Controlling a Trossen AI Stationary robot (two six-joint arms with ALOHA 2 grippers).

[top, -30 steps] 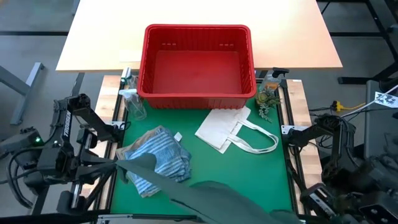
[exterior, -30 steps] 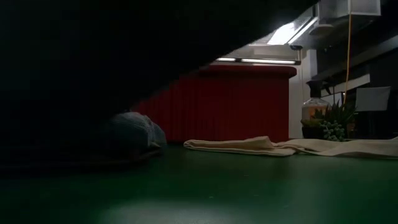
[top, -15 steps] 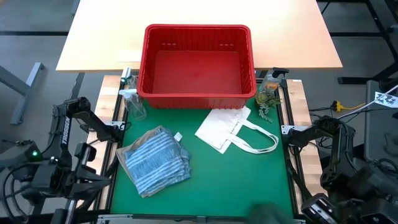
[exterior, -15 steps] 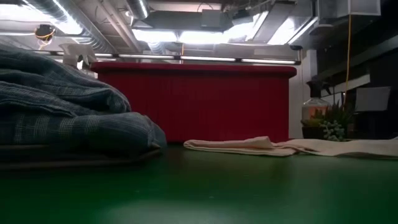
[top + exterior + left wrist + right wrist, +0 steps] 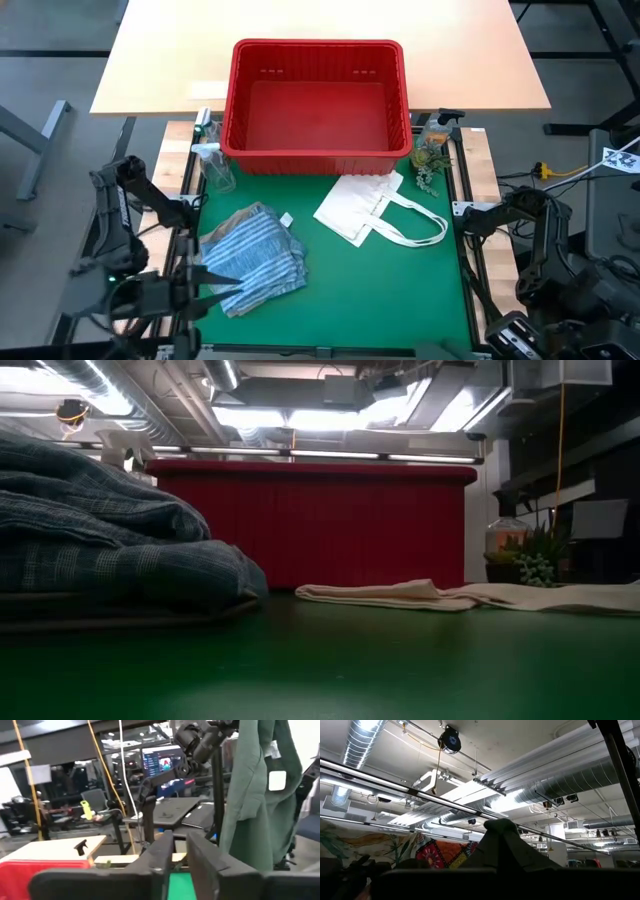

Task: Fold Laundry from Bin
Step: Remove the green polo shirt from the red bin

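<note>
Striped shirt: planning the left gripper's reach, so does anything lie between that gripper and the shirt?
Nothing visible does. In the high view the left gripper sits beside the striped shirt's edge; the tote bag lies on the shirt's far side.

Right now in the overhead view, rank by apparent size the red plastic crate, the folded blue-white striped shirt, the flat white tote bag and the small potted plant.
1. Red plastic crate
2. Blue-white striped shirt and white tote bag: too close to rank
3. Potted plant

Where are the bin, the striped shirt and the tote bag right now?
bin (image 5: 315, 160): high view, on its near wall.
striped shirt (image 5: 245, 262): high view, middle of the folded stack.
tote bag (image 5: 355, 207): high view, on the flat body, not the handles.
</note>
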